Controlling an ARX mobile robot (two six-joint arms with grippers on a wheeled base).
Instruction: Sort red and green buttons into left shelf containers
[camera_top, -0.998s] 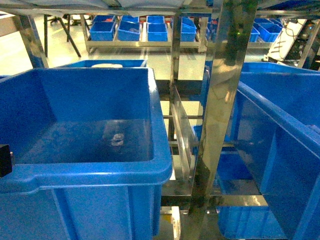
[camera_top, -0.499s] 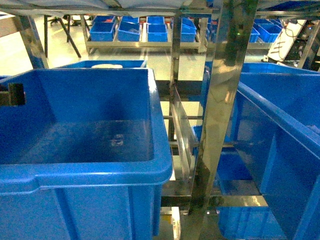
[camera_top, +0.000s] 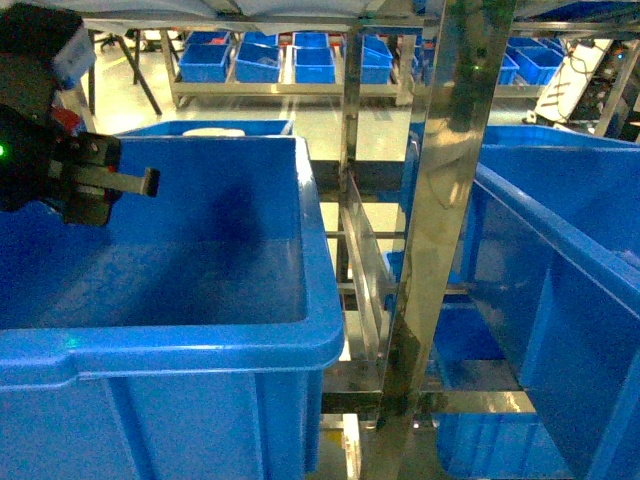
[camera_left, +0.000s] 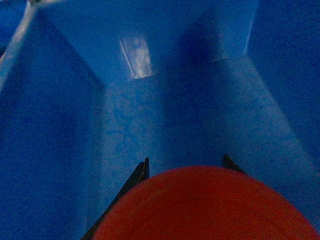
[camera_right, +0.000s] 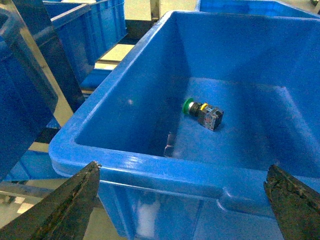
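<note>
Now the big blue bin on the left of the shelf has something new over it: the left arm has come in from the left edge, where a second ago only its dark tip showed. Its left pincer hangs above the bin's inside, near the left wall. The left wrist view looks straight down at the bare blue floor, and a round red button fills the bottom of that view, snug between the two dark fingers, so the pincer is closed on it. I think the drop comes next. The other blue bin, seen from the right wrist, has a green button lying on its side on the floor. The right pincer is spread wide and holds nothing.
</note>
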